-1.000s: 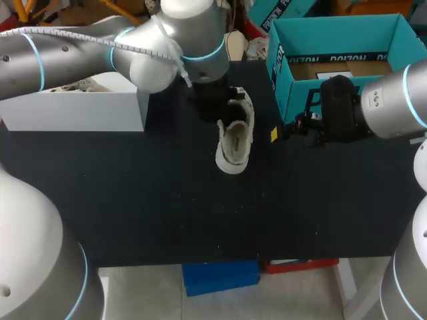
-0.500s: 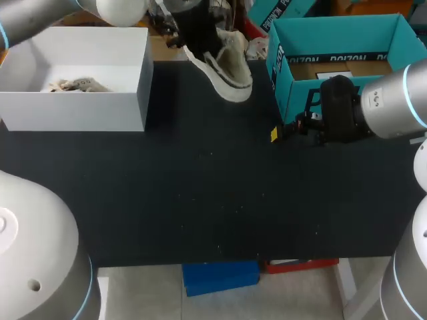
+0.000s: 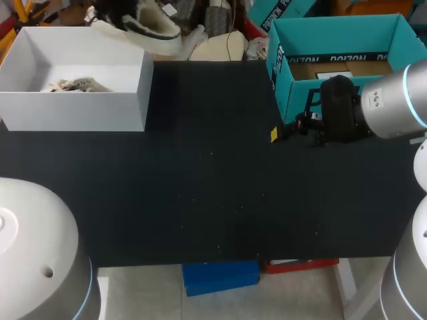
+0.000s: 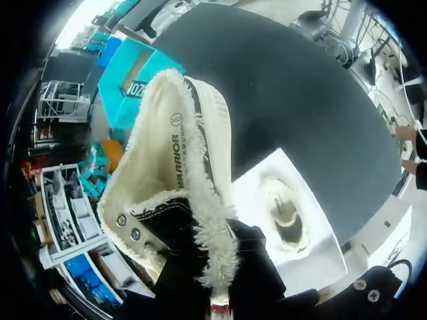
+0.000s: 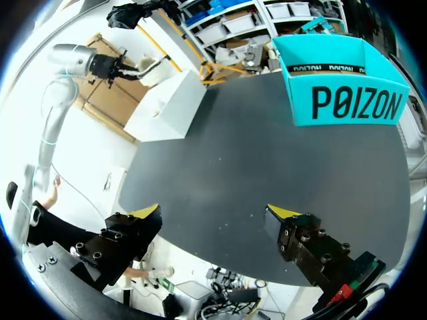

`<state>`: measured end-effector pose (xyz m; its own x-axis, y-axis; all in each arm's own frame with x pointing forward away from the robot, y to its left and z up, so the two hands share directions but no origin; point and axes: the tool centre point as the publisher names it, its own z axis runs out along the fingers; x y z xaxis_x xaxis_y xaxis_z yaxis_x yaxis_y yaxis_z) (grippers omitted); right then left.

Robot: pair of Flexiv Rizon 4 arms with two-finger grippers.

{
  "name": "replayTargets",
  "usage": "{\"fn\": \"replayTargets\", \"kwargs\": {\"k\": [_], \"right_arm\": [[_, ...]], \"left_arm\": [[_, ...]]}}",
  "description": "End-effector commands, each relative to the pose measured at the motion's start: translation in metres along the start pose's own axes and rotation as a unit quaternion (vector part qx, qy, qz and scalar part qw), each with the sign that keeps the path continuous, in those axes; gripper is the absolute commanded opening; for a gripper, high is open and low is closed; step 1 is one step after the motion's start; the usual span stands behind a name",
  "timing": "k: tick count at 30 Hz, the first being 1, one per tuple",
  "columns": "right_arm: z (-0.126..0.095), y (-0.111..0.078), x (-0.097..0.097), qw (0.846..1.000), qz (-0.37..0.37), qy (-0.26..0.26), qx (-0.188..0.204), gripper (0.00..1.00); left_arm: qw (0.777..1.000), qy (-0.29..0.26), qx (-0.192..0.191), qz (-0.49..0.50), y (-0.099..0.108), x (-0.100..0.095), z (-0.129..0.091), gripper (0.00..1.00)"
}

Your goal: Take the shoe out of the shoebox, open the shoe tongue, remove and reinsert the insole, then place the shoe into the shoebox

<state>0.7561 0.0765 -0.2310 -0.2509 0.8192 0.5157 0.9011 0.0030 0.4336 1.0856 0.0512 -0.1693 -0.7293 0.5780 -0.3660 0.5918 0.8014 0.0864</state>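
The cream fleece-lined high-top shoe (image 3: 150, 30) has left the middle of the black table (image 3: 200, 200), where it lay a second ago. It has swung up and across, and now hangs in the air over the far edge of the white open-topped box (image 3: 80, 110) at the table's far left corner. The left gripper (image 3: 117, 13) has gone with it and is clamped on the shoe's fleecy collar. From the left wrist, the shoe (image 4: 180, 173) stretches out ahead of the gripper (image 4: 213, 287), whose fingers are buried in the fleece. Part of the white box (image 4: 267, 173) shows beneath, with a pale item (image 4: 283, 210) lying inside that I cannot make out for certain. The same pale item (image 3: 73, 85) shows on the box floor from above. The right arm has not budged. The right gripper (image 3: 283, 130) hovers just in front of the teal cardboard shoebox (image 3: 333, 30), which stands open at the table's far right corner. From the right wrist, the gripper (image 5: 215, 211) has its yellow tips spread wide with nothing between them, and the shoebox (image 5: 347, 100) is ahead of it.
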Motion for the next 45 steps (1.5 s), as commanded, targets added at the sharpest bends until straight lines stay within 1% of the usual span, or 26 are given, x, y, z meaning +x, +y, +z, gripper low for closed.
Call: {"fn": "replayTargets", "kwargs": {"k": [1,3,7,8,9,10,11,13,15,16,17,18,20,21,22,23,25,27,28,30,31,32,34,35,40,45], "right_arm": [[0.0,0.0,0.0,1.0,0.0,0.0,0.001,1.0],[0.0,0.0,0.0,1.0,0.0,0.0,0.001,1.0],[0.0,0.0,0.0,1.0,0.0,0.0,0.001,1.0],[0.0,0.0,0.0,1.0,0.0,0.0,0.001,1.0],[0.0,0.0,0.0,1.0,0.0,0.0,0.001,1.0],[0.0,0.0,0.0,1.0,0.0,0.0,0.001,1.0],[0.0,0.0,0.0,1.0,0.0,0.0,0.001,1.0],[0.0,0.0,0.0,1.0,0.0,0.0,0.001,1.0],[0.0,0.0,0.0,1.0,0.0,0.0,0.001,1.0],[0.0,0.0,0.0,1.0,0.0,0.0,0.001,1.0],[0.0,0.0,0.0,1.0,0.0,0.0,0.001,1.0],[0.0,0.0,0.0,1.0,0.0,0.0,0.001,1.0],[0.0,0.0,0.0,1.0,0.0,0.0,0.001,1.0],[0.0,0.0,0.0,1.0,0.0,0.0,0.001,1.0],[0.0,0.0,0.0,1.0,0.0,0.0,0.001,1.0],[0.0,0.0,0.0,1.0,0.0,0.0,0.001,1.0],[0.0,0.0,0.0,1.0,0.0,0.0,0.001,1.0],[0.0,0.0,0.0,1.0,0.0,0.0,0.001,1.0],[0.0,0.0,0.0,1.0,0.0,0.0,0.001,1.0],[0.0,0.0,0.0,1.0,0.0,0.0,0.001,1.0],[0.0,0.0,0.0,1.0,0.0,0.0,0.001,1.0],[0.0,0.0,0.0,1.0,0.0,0.0,0.001,1.0],[0.0,0.0,0.0,1.0,0.0,0.0,0.001,1.0],[0.0,0.0,0.0,1.0,0.0,0.0,0.001,1.0],[0.0,0.0,0.0,1.0,0.0,0.0,0.001,1.0],[0.0,0.0,0.0,1.0,0.0,0.0,0.001,1.0]], "left_arm": [[0.983,-0.056,-0.049,-0.17,0.027,0.038,0.013,0.0],[0.98,-0.061,-0.064,-0.18,0.044,0.049,0.021,0.0],[0.973,-0.062,-0.075,-0.207,0.072,0.066,0.036,0.0],[0.973,-0.063,-0.078,-0.209,0.076,0.068,0.038,0.0],[0.971,-0.065,-0.092,-0.211,0.085,0.073,0.044,0.0],[0.969,-0.063,-0.094,-0.218,0.091,0.076,0.049,0.0],[0.968,-0.061,-0.087,-0.228,0.097,0.08,0.055,0.0],[0.967,-0.057,-0.101,-0.228,0.109,0.085,0.067,0.0],[0.964,-0.058,-0.088,-0.244,0.117,0.088,0.077,0.0],[0.964,-0.057,-0.109,-0.235,0.121,0.089,0.082,0.0],[0.964,-0.059,-0.116,-0.231,0.122,0.09,0.087,0.0],[0.965,-0.057,-0.107,-0.234,0.124,0.089,0.092,0.0],[0.965,-0.055,-0.112,-0.229,0.129,0.089,0.104,0.0],[0.966,-0.055,-0.1,-0.231,0.13,0.088,0.109,0.0],[0.967,-0.052,-0.1,-0.228,0.131,0.087,0.114,0.0],[0.968,-0.051,-0.109,-0.221,0.133,0.086,0.119,0.0],[0.968,-0.051,-0.1,-0.223,0.136,0.083,0.126,0.0],[0.969,-0.049,-0.106,-0.215,0.139,0.081,0.136,0.0],[0.97,-0.045,-0.097,-0.22,0.14,0.08,0.141,0.0],[0.97,-0.042,-0.106,-0.215,0.141,0.081,0.151,0.0],[0.97,-0.042,-0.093,-0.219,0.141,0.081,0.155,0.0],[0.97,-0.04,-0.089,-0.224,0.143,0.081,0.16,0.0],[0.969,-0.038,-0.094,-0.224,0.144,0.082,0.168,0.0],[0.97,-0.038,-0.084,-0.225,0.143,0.082,0.171,0.0],[0.972,-0.028,-0.084,-0.218,0.143,0.081,0.195,0.0],[0.973,-0.022,-0.084,-0.214,0.138,0.084,0.208,0.0]]}}
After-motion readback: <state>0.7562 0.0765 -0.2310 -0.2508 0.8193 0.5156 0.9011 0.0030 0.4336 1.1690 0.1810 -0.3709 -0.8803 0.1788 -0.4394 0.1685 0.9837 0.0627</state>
